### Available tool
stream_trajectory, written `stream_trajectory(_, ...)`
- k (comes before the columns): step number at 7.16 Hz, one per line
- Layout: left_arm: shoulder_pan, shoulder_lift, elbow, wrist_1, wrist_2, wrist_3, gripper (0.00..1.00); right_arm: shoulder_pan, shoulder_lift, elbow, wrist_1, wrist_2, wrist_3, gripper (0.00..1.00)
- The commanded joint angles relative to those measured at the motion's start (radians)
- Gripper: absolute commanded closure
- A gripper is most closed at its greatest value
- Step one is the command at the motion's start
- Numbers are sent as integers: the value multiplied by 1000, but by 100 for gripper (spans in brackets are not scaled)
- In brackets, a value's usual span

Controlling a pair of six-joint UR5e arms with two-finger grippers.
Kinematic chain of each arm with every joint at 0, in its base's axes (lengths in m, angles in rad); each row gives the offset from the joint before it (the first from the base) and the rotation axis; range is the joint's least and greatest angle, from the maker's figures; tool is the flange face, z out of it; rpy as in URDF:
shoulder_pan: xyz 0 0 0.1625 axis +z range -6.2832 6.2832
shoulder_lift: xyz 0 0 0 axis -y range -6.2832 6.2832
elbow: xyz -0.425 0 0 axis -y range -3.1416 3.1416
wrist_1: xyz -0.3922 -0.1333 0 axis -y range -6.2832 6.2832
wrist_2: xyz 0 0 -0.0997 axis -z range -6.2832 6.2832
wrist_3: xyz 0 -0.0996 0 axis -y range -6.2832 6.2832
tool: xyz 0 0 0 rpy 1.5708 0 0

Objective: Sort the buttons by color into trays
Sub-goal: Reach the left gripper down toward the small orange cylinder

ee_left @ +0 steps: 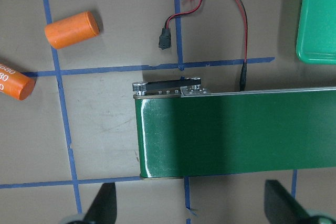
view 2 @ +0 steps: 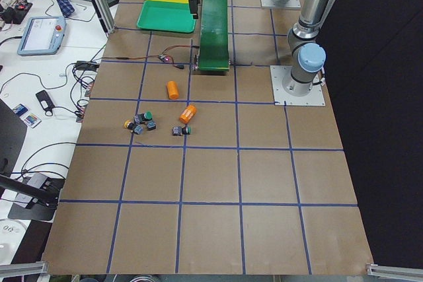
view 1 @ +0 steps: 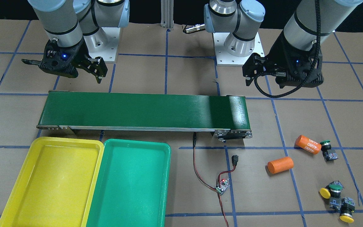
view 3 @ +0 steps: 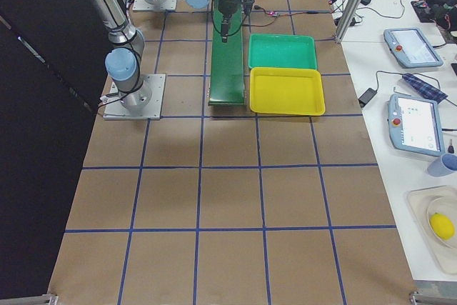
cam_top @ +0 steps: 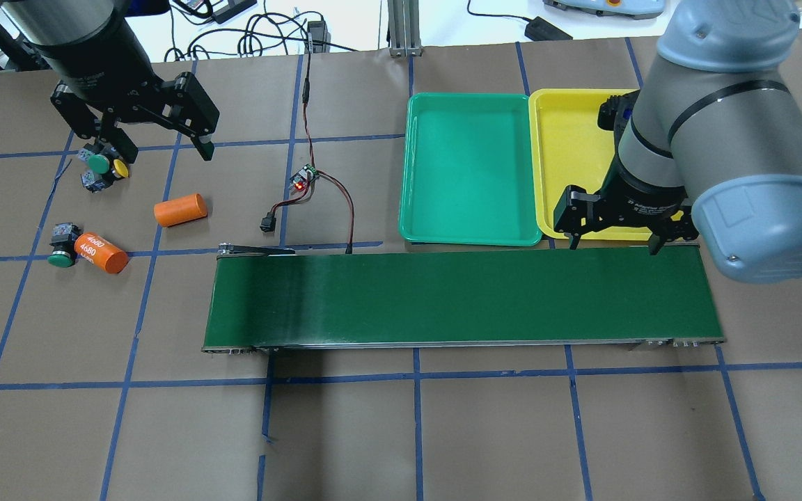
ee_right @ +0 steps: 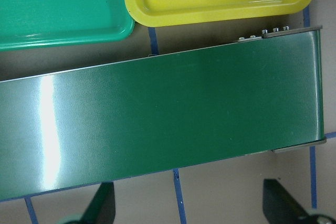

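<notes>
Yellow tray and teal tray lie empty at 7 o'clock on the bench, four buttons unsorted at 4 o'clock, sorting seemingly unstarted, so left gripper and right gripper hover, jaws wide apart, holding nothing.

Long dark green conveyor belt, plain orange cylinder, numbered orange cylinder near its end, small wired circuit board

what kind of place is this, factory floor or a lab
Probably a robotics lab test cell: a short conveyor belt on a table taped into a blue grid, and a teach pendant on the side bench.
</notes>
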Motion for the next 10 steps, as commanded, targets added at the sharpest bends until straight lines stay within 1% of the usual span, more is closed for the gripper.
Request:
stream_trajectory(1, 11, -7, 6, 2, 1, 13, 0, 0, 11, -1, -8, 9, 1, 0)
stream_trajectory(2, 43, -30, 1, 13, -2, 14, 0, 0, 8, 1, -6, 9, 1, 0)
stream_trajectory(4, 53, -45, 1, 34, -2, 55, 0, 0, -1, 2, 0, -2, 1, 0)
stream_trajectory(5, 91, -95, 1, 132, 1, 165, 0, 0, -1, 10, -3, 2, 0, 0)
stream_trajectory(6, 178, -182, 27, 171, -5, 213, 0, 0, 8, 10, -6, 10, 3, 0)
stream_trajectory(7, 206, -274, 37, 294, -9, 239, 0, 0, 7, 10, -6, 9, 4, 0)
stream_trajectory(8, 206, -362, 44, 379, -5, 224, 0, 0, 1, 12, -6, 9, 3, 0)
stream_trajectory(10, 206, -483, 78, 398, 1, 59, 0, 0, 10, 12, -6, 10, 3, 0)
